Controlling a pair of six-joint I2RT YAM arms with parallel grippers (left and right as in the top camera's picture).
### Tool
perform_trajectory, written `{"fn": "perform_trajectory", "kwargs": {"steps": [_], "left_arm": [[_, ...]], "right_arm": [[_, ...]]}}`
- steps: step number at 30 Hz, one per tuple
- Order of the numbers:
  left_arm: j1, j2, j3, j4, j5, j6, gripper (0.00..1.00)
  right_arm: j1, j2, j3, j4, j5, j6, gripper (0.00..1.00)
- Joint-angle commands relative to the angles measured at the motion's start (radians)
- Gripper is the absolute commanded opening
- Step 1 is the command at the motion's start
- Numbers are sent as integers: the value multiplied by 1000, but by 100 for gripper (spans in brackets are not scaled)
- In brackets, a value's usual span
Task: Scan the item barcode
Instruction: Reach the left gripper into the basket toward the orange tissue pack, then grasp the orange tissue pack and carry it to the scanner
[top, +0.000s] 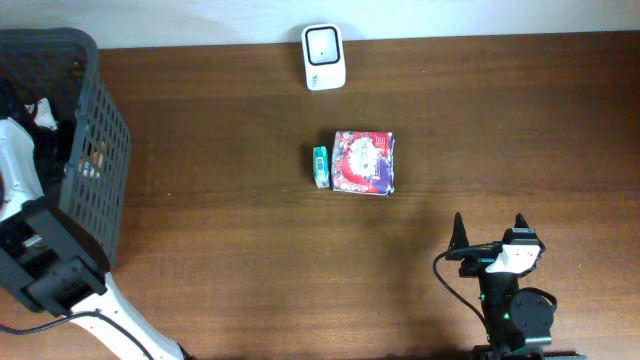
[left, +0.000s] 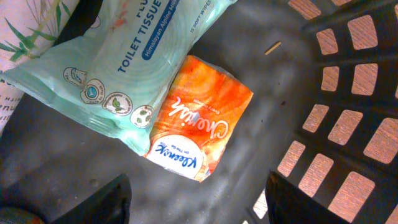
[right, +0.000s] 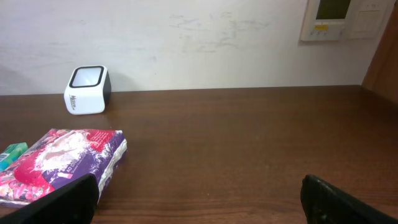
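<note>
Right end effector (right: 202, 208) spread, empty, over brown wood table (right: 249, 137), white wall (right: 186, 43) behind; left end effector (left: 199, 205) spread.

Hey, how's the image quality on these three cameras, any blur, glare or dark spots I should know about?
Overhead view: even light, the table sharp, no glare. Left wrist view: orange tissue pack in focus, the left claw fingers dark and blurred, dull sheen on the basket floor. Right wrist view: scanner crisp, right claw fingers out of focus.
</note>
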Motion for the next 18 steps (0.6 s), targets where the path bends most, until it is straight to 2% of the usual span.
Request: {"fn": "perform_trajectory", "kwargs": {"steps": [1,5,7,12,18], "left_arm": [[3,-1,-35,12,18,18,72],[3,-1,-119,94,13,19,70],[3,0,-154,136,-53,18,66],[3,0,-195,266,-86,18,68],[2,18,-195,322,42,18,66]], "right_arm": [[-6,-6,-9,-3,2,5,99],[-6,-6,-9,-3,2,5,99],[-6,-6,-9,-3,2,5,99],[-6,-6,-9,-3,2,5,99],[-6,-6,-9,-3,2,5,99]]}}
